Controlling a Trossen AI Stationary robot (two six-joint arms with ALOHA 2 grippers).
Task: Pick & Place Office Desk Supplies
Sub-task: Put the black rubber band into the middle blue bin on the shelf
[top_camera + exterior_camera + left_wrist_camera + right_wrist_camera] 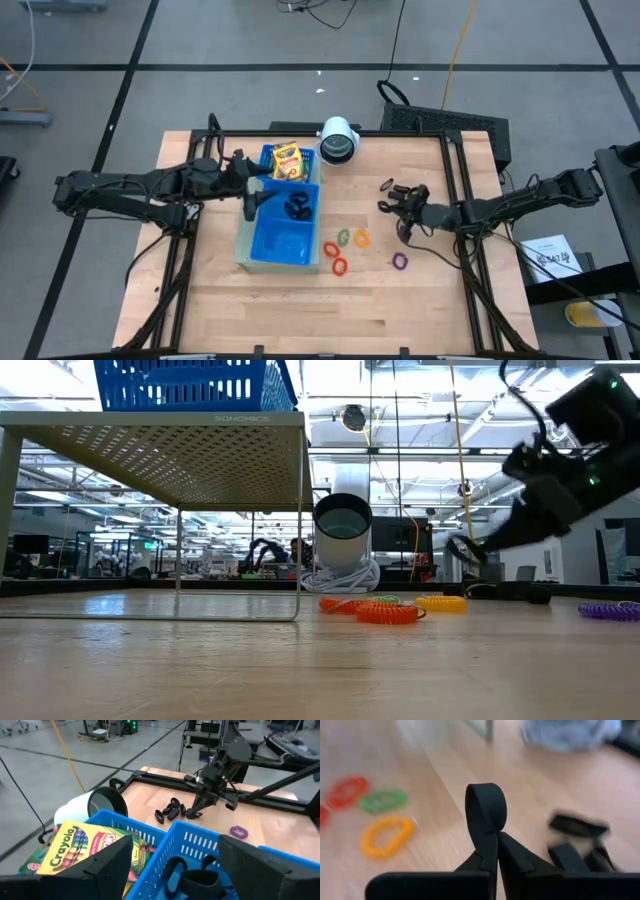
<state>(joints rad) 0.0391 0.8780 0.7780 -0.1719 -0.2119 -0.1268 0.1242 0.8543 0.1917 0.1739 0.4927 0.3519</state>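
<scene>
My right gripper (384,206) is shut on a small black strap loop, right of the middle of the table. More black strap loops lie on the wood just beyond it. Red, green and orange rings (344,248) and a purple ring (400,262) lie on the table near the blue tray (256,246). The tray holds a yellow-and-green crayon box (287,161) in its far compartment and black strap loops in its middle one. My left gripper (172,847) hovers open over the tray. My right gripper pinches the black strap loop between its two fingertips (512,855), by one end. The strap's rounded loop (485,800) sticks out past the fingertips. The fingers come slanting down from the table's right side. The strap loop is lifted clear of the table.
A white cylinder with a dark centre (338,140) lies at the far edge beside the tray. The tray sits raised on a perforated metal stand (150,450). A black frame (455,180) borders the wooden table top.
</scene>
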